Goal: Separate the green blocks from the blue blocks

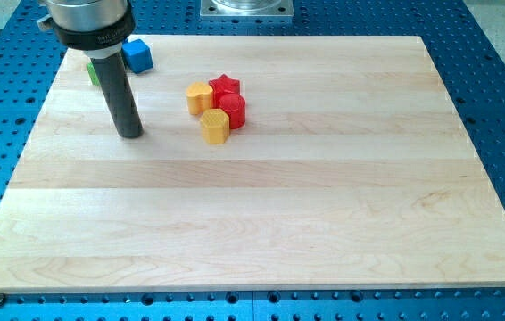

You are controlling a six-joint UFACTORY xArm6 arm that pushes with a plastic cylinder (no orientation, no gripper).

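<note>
A blue cube (137, 55) sits near the board's top left corner. A green block (94, 73) lies just to its left, mostly hidden behind my rod, so its shape cannot be made out. My tip (130, 134) rests on the board below both blocks, apart from them, about two block lengths lower than the green one. No other green or blue blocks show.
A tight cluster stands to the right of my tip: a yellow block (199, 97), a red star (225, 86), a red block (232, 110) and a yellow block (215, 126). The wooden board (261, 223) lies on a blue perforated table (502, 89).
</note>
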